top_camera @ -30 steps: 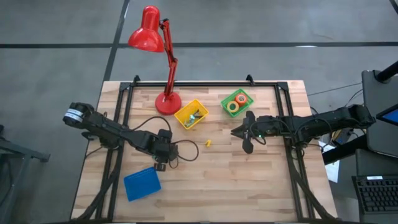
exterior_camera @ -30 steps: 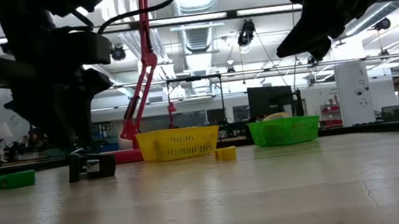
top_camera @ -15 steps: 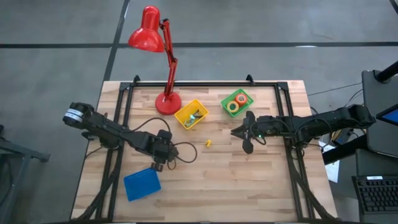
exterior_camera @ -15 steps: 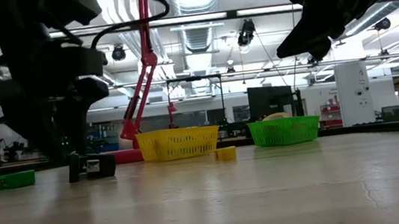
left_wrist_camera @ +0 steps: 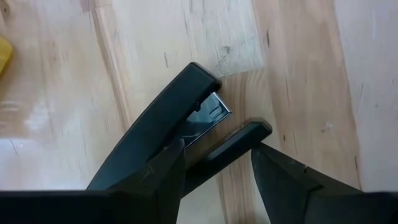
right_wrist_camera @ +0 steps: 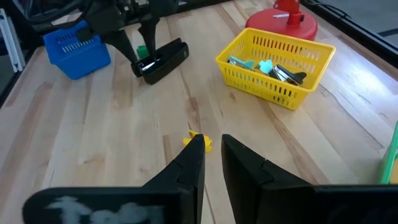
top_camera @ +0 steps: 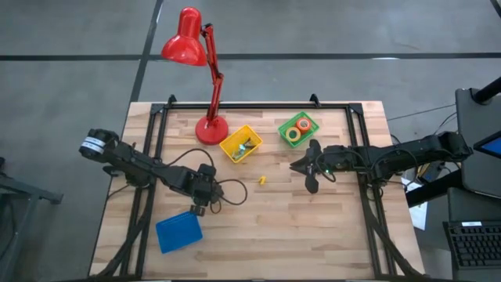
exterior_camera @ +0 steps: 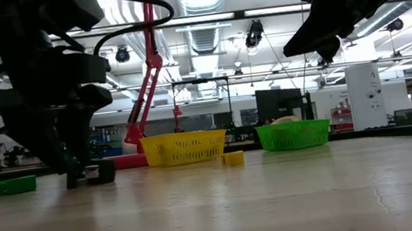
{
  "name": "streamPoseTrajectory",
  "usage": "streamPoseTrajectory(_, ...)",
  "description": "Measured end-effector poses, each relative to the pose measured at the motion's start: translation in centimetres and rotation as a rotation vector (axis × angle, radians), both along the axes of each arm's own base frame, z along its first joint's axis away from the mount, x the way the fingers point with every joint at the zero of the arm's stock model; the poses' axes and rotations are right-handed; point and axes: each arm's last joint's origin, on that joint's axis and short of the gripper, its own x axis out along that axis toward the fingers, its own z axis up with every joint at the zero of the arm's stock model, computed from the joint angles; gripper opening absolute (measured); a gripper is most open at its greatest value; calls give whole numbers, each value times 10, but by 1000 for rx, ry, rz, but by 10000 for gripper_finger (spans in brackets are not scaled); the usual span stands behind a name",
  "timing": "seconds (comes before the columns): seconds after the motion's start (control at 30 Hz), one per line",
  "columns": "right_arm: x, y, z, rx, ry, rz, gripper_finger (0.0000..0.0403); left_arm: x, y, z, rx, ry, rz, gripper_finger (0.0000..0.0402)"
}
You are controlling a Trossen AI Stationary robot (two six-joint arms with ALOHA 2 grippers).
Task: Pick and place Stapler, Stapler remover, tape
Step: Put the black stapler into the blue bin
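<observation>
The black stapler (left_wrist_camera: 168, 124) lies on its side on the wood, its two arms splayed apart at the front; it also shows in the right wrist view (right_wrist_camera: 165, 59). My left gripper (left_wrist_camera: 217, 149) is open and low over it near the blue basket (top_camera: 178, 232), one finger between the stapler's two arms and the other outside the base arm. The tape rolls (top_camera: 297, 129) lie in the green basket (exterior_camera: 294, 135). My right gripper (top_camera: 296, 166) is shut and holds nothing, hanging high above the table's middle (exterior_camera: 315, 39). My left gripper comes at the stapler from above, pointing down, with its fingers across it. One finger (left_wrist_camera: 165, 168) stands against the upper arm and the other (left_wrist_camera: 280, 180) beside the base arm (left_wrist_camera: 239, 142). Whether either finger touches the stapler, I cannot tell.
A yellow basket (top_camera: 241, 146) with small tools stands by the red lamp's base (top_camera: 210, 129). A small yellow piece (top_camera: 263, 180) lies mid-table and a small green piece (exterior_camera: 16, 184) near the stapler. Bare wood lies toward the near edge.
My left gripper has come down over the stapler, still open. The stapler has stayed where it was. My right arm has kept still.
</observation>
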Motion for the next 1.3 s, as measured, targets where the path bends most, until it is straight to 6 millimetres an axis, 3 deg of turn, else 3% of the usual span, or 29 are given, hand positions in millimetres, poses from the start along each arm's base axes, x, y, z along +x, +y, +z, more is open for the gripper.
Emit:
streamPoseTrajectory(0.7,0,0,0,-4,0,2,50,2,0,1,-2,-19,2,126)
streamPoseTrajectory(1.3,0,0,0,-4,0,2,50,3,-1,1,-12,-38,17,40)
